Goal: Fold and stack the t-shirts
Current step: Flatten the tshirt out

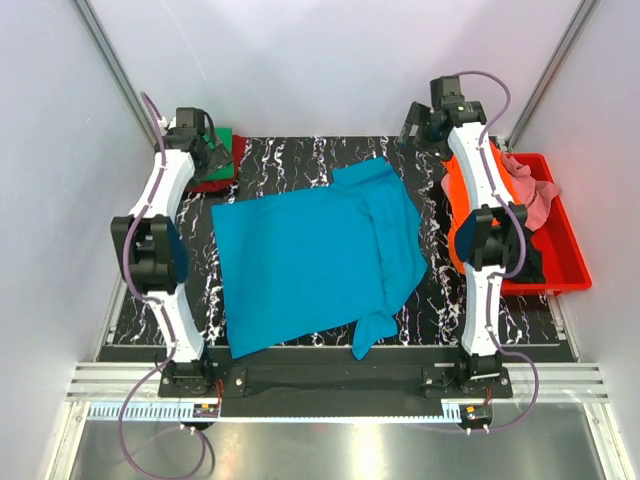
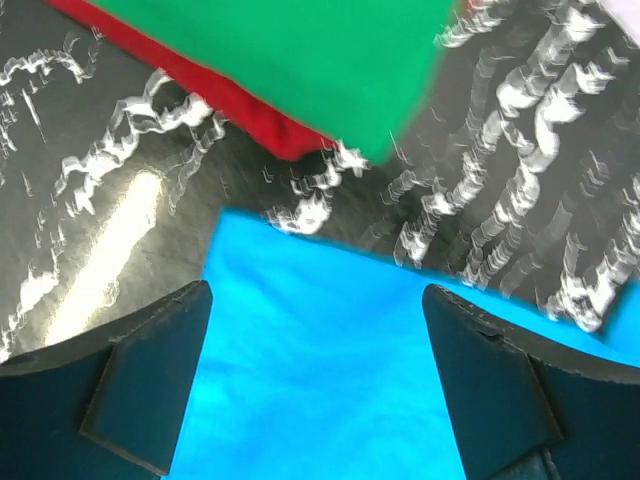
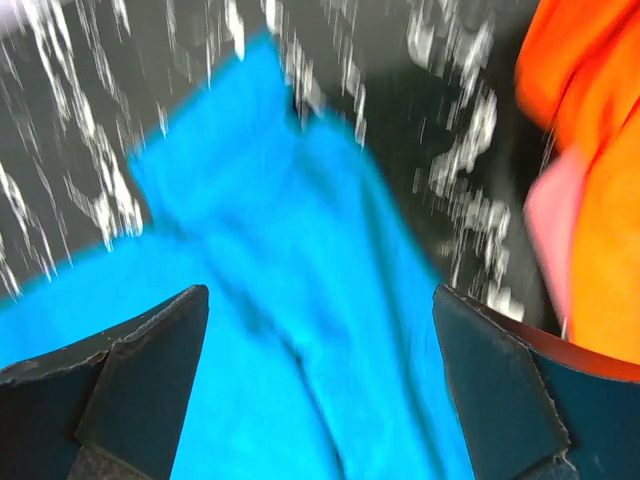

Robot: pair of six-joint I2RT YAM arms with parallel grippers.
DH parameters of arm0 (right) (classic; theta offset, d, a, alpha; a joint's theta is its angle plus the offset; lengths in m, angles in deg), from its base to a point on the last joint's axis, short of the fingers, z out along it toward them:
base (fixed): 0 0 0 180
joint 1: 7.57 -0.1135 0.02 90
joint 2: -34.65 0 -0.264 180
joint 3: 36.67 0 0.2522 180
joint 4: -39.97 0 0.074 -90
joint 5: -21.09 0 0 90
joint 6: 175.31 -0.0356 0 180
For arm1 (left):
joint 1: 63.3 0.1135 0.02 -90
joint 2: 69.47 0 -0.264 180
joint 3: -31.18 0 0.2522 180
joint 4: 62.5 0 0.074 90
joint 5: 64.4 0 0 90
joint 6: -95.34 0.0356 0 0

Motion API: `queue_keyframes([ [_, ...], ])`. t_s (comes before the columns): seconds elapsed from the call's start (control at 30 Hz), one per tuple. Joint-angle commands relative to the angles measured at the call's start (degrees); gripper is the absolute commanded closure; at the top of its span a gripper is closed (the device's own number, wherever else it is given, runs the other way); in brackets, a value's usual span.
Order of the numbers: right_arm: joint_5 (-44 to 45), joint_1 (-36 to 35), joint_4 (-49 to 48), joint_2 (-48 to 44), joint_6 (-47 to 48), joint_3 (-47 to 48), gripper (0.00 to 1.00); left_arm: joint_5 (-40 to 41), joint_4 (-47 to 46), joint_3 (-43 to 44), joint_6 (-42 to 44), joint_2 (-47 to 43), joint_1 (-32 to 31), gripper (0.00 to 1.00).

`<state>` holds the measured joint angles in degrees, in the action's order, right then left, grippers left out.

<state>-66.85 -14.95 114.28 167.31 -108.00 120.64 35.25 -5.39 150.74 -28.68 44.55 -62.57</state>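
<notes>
**Two empty pincers over a half-spread shirt**

At the left pincer (image 2: pixel 315 385): gapes wide, grips nothing, hovers over a corner of the teal shirt (image 2: pixel 330 340) lying on the desk (image 2: pixel 90 200). Just beyond: green shirt (image 2: pixel 300 50) folded atop red shirt (image 2: pixel 235 105).

At the right pincer (image 3: pixel 320 395): likewise spread and empty, above the teal sleeve and rumpled edge. Close to its right: orange shirt (image 3: pixel 590 140) and pink shirt (image 3: pixel 550 215).

Likely trouble:
- Could pinch only one layer where the cloth doubles below the right pincer, skewing the fold.
- Could lift unevenly and drag the shirt askew.
- Could nudge the green-red stack on descent.
- Could snag orange cloth.

Hard to judge:
- Height above the cloth, through wrist-view blur.
- Most of the bin (image 1: pixel 560 262), behind the right arm.
- Whether the near sleeve is tucked under.
- Black cloth in the bin, only partly visible.
</notes>
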Motion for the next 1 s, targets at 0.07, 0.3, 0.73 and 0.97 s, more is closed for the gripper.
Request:
queue_keyframes([
  [0.07, -7.39, -5.19, -6.21, -14.7, -2.96, -26.3, 0.02, -3.31, -2.65, -19.86, -1.48, -18.02, -3.28, 0.09],
  [0.3, -16.56, -5.72, -15.99, -15.35, -8.15, -42.83, 0.02, -7.98, -7.66, -40.74, -5.62, -26.13, -7.76, 0.1],
  [0.73, -17.1, -1.77, -14.24, 0.75, -7.54, -31.95, 0.02, -6.31, -8.56, -31.13, -0.71, -4.87, -5.39, 0.14],
  [0.97, -14.03, -0.36, -4.25, 13.22, -3.76, -10.51, 0.01, -3.49, -1.52, -9.33, 3.17, 11.12, -2.06, 0.2],
])
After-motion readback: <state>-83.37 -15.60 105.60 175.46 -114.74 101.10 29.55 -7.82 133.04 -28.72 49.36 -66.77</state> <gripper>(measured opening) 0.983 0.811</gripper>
